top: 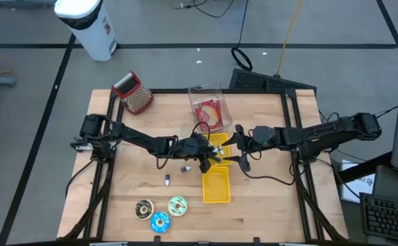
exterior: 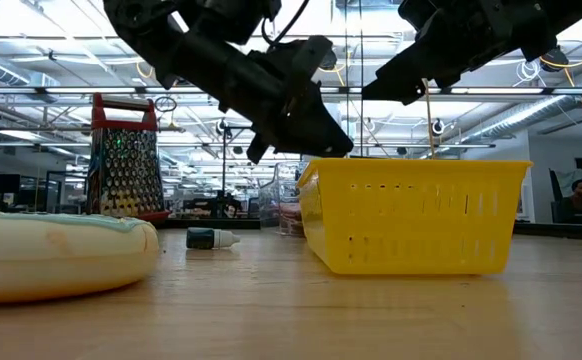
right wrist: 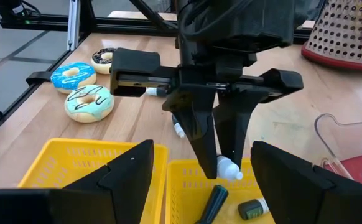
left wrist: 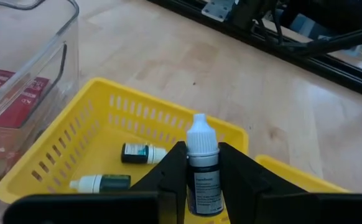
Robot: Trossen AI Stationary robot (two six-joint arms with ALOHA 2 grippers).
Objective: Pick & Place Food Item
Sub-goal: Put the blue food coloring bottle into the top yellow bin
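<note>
A small dropper bottle with a white cap is tipped over, clamped between the left gripper's fingers, held above the yellow basket (two more bottles lie inside). The right gripper hovers just beside it with fingers spread wide, holding nothing. Three donuts sit near the table's front edge.

Floor: grey, crossed by dark lines, filling the upper frame of the high view.
Bin: white, upper left.
Table: pale wood, black frame.
Ceiling lights: bright rows across the low view.
Keyboard: lower right corner.
</note>
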